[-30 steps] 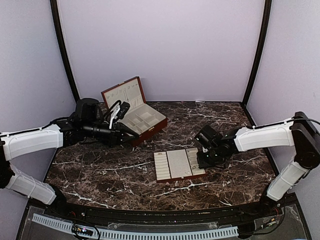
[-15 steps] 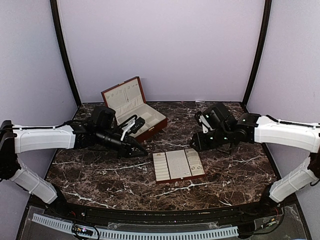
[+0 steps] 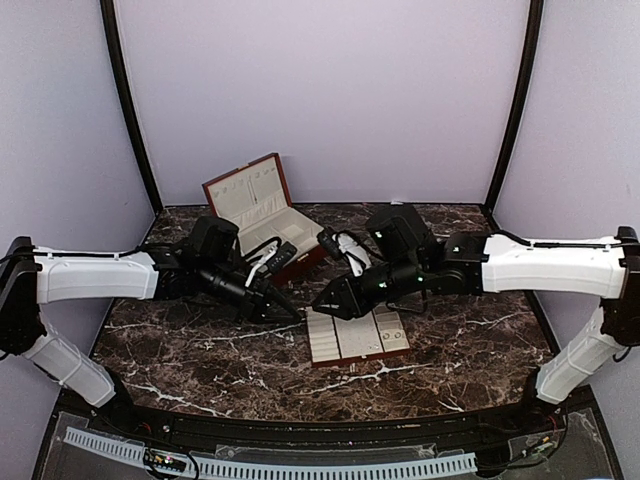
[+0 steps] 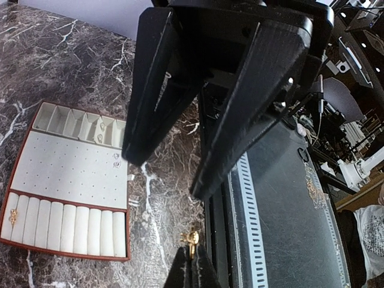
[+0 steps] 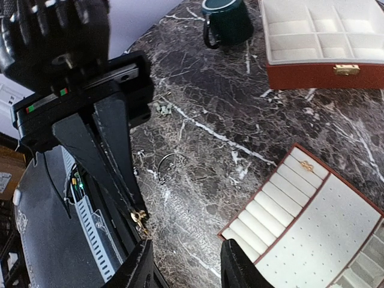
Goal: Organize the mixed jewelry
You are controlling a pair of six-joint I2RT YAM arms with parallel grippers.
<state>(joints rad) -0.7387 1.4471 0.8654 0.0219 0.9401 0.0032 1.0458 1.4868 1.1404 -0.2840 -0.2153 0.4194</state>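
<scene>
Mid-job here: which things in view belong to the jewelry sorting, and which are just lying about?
Job: gold piece pinched in left hand; loose hoop on the marble; compartment tray; open right hand; wooden jewelry box, visible compartments empty.
Lying about: green cup.

Mixed jewelry [image 5: 307, 166] on and just off the cream-lined tray [image 4: 66, 180].
A twisted gold piece [image 4: 13, 216] lies on the tray's end roll. Pale studs [image 4: 116, 159] sit on its dotted panel. A small gold piece [image 4: 191, 237] hangs beyond the tray's corner, pinched by the closed left gripper [image 4: 191, 270].
</scene>
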